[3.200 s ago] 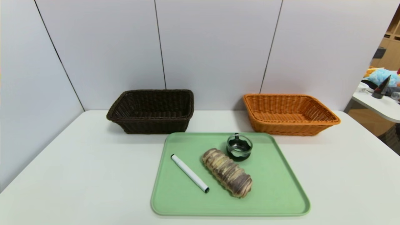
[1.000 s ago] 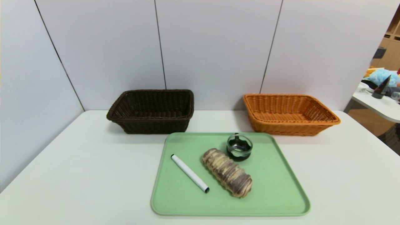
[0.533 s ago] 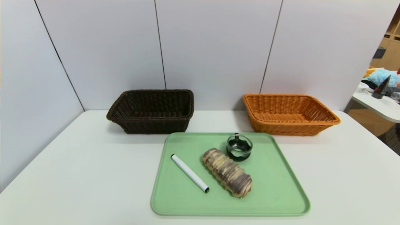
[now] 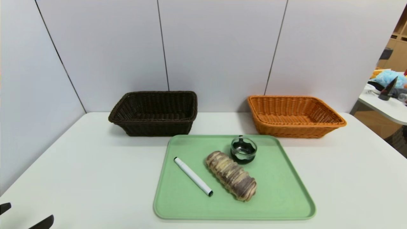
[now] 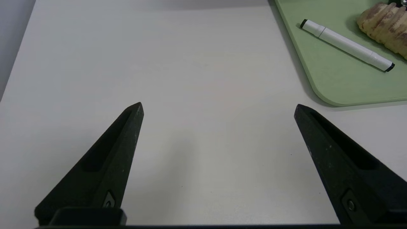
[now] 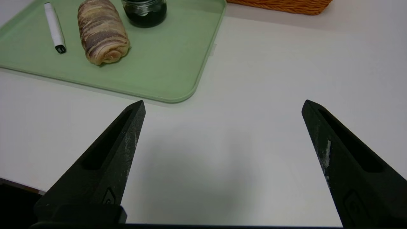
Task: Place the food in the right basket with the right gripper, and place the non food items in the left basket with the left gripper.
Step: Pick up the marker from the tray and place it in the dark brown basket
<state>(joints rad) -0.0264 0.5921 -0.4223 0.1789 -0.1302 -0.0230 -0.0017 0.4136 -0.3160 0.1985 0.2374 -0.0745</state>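
Two baskets sit behind a green tray (image 4: 286,197) in the head view: the left basket (image 4: 152,127), dark, and the right basket (image 4: 294,130), orange. On the tray lie the marker (image 4: 193,176), the striped roll (image 4: 231,175) and the glass jar (image 4: 243,150), which stands just clear of the roll. Left wrist view: the left gripper (image 5: 218,106), jaws wide and empty, hangs over bare table (image 5: 190,63) beside the tray. Right wrist view: the right gripper (image 6: 223,103), likewise spread wide and empty, is near the tray's corner.

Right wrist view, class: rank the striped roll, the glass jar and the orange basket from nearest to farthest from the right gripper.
From the open right gripper, over bare table:
1. Striped roll, on the green tray, nearest.
2. Glass jar, at the tray's far side.
3. Orange basket, beyond the tray.
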